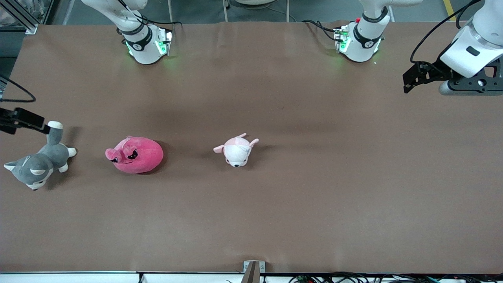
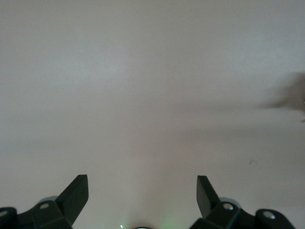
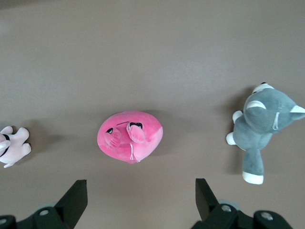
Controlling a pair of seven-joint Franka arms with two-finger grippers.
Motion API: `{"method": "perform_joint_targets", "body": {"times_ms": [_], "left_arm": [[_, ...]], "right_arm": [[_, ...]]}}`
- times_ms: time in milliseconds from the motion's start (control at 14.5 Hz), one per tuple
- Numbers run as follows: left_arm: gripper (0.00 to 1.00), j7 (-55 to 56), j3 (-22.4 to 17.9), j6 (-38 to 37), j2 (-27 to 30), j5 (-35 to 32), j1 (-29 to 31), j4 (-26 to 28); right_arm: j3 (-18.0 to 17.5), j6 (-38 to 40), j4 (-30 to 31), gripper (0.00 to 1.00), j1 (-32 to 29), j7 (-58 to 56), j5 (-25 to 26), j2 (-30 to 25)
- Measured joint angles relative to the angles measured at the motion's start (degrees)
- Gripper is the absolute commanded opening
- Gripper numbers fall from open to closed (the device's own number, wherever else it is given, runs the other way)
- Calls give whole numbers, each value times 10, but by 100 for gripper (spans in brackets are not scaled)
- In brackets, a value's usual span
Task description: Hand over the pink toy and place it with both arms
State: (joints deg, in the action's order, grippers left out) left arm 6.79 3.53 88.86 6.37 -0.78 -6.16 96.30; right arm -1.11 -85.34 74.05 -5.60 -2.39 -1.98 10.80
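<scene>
The pink toy [image 1: 134, 155] is a round hot-pink plush with black angry eyes. It lies on the brown table toward the right arm's end and also shows in the right wrist view [image 3: 129, 136]. My right gripper [image 3: 140, 193] is open and empty, up in the air above the table beside the toy. In the front view only a black part of it [image 1: 23, 120] shows at the edge, over the grey dog's tail. My left gripper [image 2: 142, 191] is open and empty, up over bare table at the left arm's end [image 1: 416, 76].
A grey-and-white plush dog [image 1: 39, 165] lies at the right arm's end of the table, beside the pink toy [image 3: 262, 129]. A small white-and-pale-pink plush [image 1: 236, 150] lies near the table's middle. The brown table [image 1: 314, 196] is bare elsewhere.
</scene>
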Motion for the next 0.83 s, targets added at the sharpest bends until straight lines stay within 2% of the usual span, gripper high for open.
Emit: {"method": "perform_joint_targets", "body": {"times_ms": [207,553,830], "left_arm": [[100,4,-2,-5,0,0,1,1],[100,27,-2,-19,0,0,1,2],[100,28,-1,-19,0,0,0,1]], "right_arm": [[-2,-29,54,100,1,0,15,-44],[-3,-90,185,100,1,0,19,-121],[-2,-92,212,100,1,0,19,-143]]}}
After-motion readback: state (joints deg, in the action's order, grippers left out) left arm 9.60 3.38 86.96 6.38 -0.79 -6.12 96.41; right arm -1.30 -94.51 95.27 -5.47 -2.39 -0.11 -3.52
